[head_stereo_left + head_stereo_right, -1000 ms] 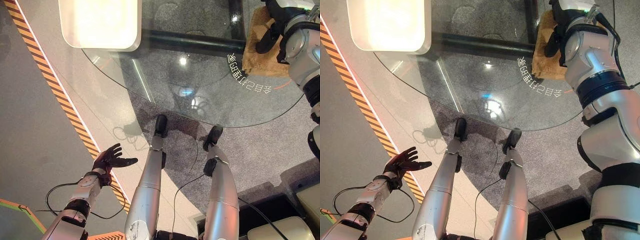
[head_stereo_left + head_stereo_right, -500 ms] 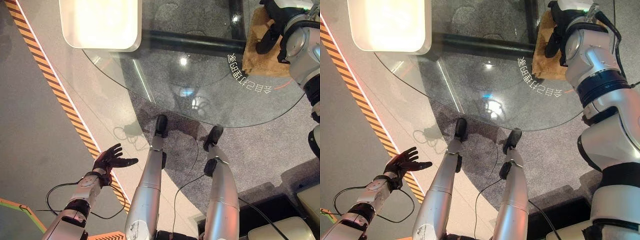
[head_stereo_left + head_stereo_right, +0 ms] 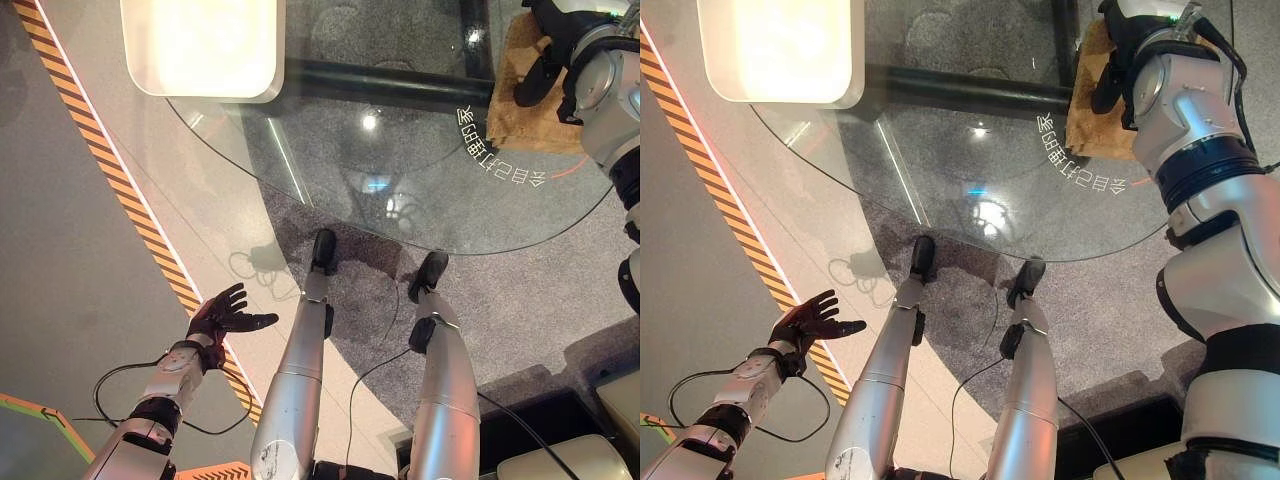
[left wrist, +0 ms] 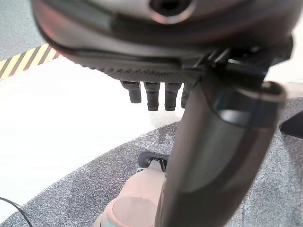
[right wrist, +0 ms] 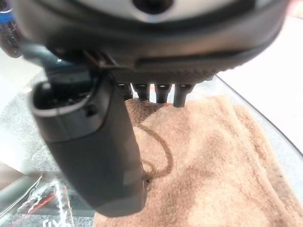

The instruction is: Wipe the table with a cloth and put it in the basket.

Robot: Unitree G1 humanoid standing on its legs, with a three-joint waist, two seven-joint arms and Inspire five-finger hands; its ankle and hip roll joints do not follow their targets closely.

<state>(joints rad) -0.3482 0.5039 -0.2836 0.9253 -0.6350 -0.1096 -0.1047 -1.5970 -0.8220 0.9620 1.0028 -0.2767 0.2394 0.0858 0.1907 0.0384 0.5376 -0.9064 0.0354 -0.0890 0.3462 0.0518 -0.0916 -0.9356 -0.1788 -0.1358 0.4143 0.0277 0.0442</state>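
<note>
A tan cloth [image 3: 515,105] lies flat on the round glass table [image 3: 400,190], near its right edge. My right hand [image 3: 545,65] rests on the cloth's far part, open, with straight fingers over the fabric. In the right wrist view the thumb [image 5: 94,142] stands out over the cloth [image 5: 218,165]. A white, rounded container [image 3: 200,45] sits on the table's far left side. My left hand [image 3: 225,315] hangs low at the left over the floor, open with fingers spread, holding nothing.
A dark beam [image 3: 380,85] of the table's frame runs under the glass. Yellow-and-black striped tape [image 3: 110,170] crosses the floor at the left. A black box [image 3: 545,420] and a cream thing [image 3: 560,460] stand at the lower right.
The whole picture has shifted slightly. Neither hand nor the cloth has visibly moved.
</note>
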